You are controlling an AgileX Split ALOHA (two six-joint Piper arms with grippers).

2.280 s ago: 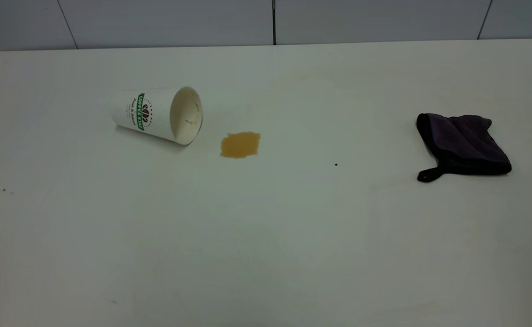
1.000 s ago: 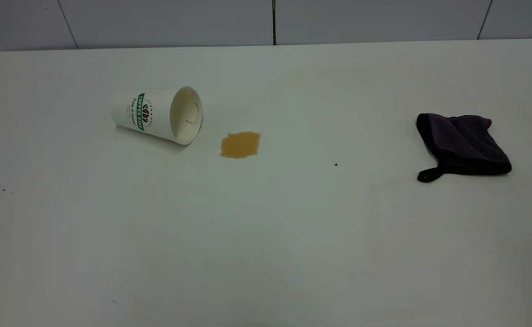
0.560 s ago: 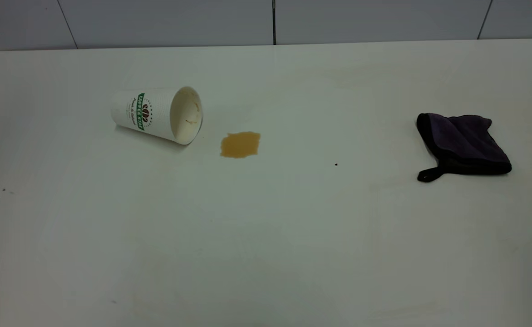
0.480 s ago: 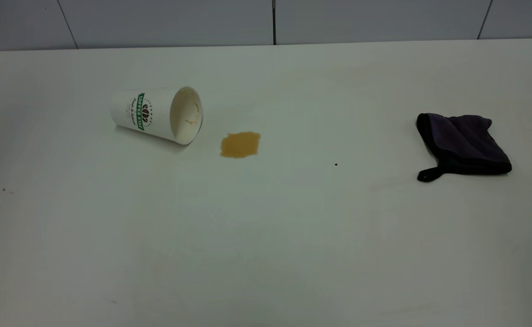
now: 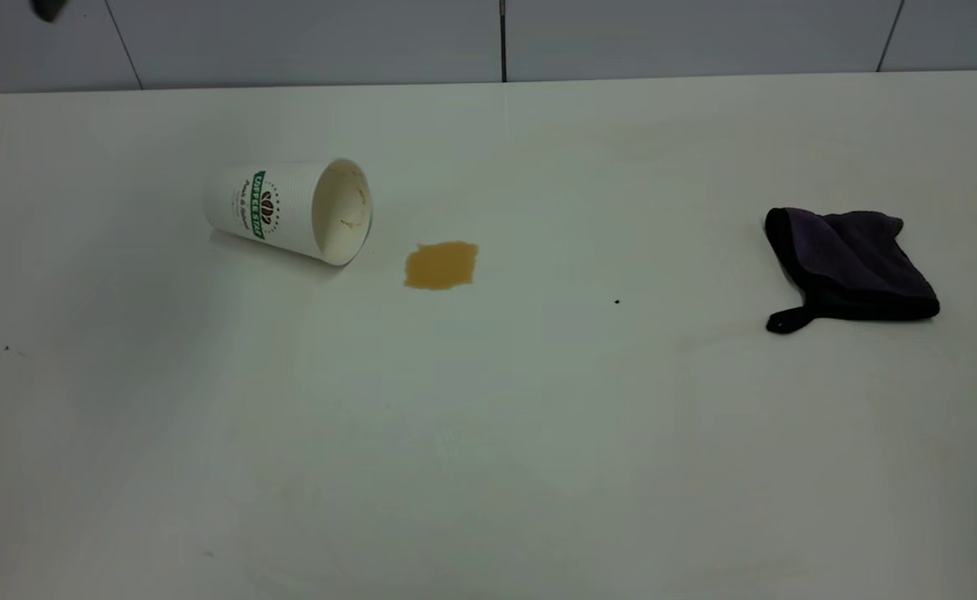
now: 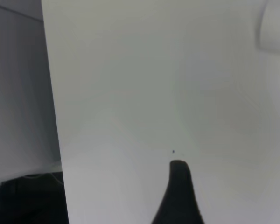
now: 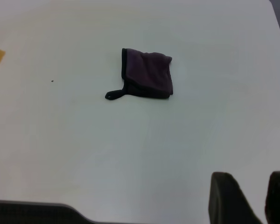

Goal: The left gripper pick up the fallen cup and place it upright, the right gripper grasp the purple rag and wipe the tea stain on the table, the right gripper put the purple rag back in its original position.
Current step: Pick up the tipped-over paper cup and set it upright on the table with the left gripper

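Observation:
The fallen cup (image 5: 288,210) lies on its side on the table (image 5: 538,433), left of centre, with its mouth toward the tea stain (image 5: 441,265). The cup shows as a blur in the left wrist view (image 6: 276,23). The purple rag (image 5: 851,267) lies folded at the right and also shows in the right wrist view (image 7: 147,74). Only a dark tip of my left gripper (image 5: 48,8) shows, high at the far left, well away from the cup. One of its fingertips (image 6: 178,175) shows; the other is out of frame. My right gripper (image 7: 254,186) hangs empty, well short of the rag, fingertips close together.
A grey tiled wall (image 5: 497,37) runs behind the table's far edge. A tiny black speck (image 5: 617,302) lies between the stain and the rag. The table's left edge (image 6: 51,116) shows in the left wrist view.
A dark tip of the left gripper has come into the exterior view at the top left. The cup, stain and rag have not moved.

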